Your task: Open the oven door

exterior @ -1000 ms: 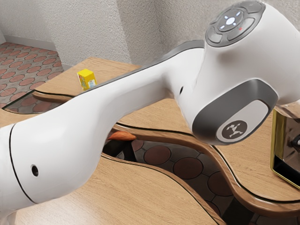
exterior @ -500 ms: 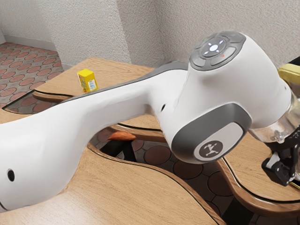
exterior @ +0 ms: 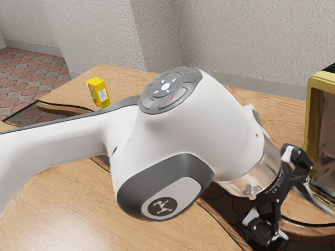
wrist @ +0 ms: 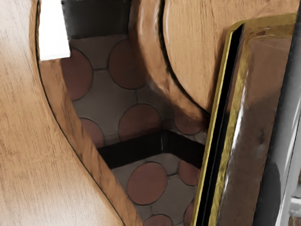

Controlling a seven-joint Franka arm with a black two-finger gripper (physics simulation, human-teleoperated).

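Our gripper [exterior: 298,209] reached down beside the oven, its two fingers spread wide and clamped on nothing, a stance we judged meant to take in the silver bar [exterior: 321,197], apparently the door's handle. Whether a finger touched that bar, we could not tell. Our arm [exterior: 235,136] bent low above the tables, likely to bring the hand level with the bar for a pull.

The oven door [wrist: 256,132], glassy within its gold frame, stood just beyond the fingers, toward the exterior view's right, with the bar between hand and panel. We could not be sure it was fully closed; a slip off the bar looked the chief risk. The oven [exterior: 313,120] sat on the far table [exterior: 272,107], and well apart, near that table's other end, stood a yellow box [exterior: 98,93].
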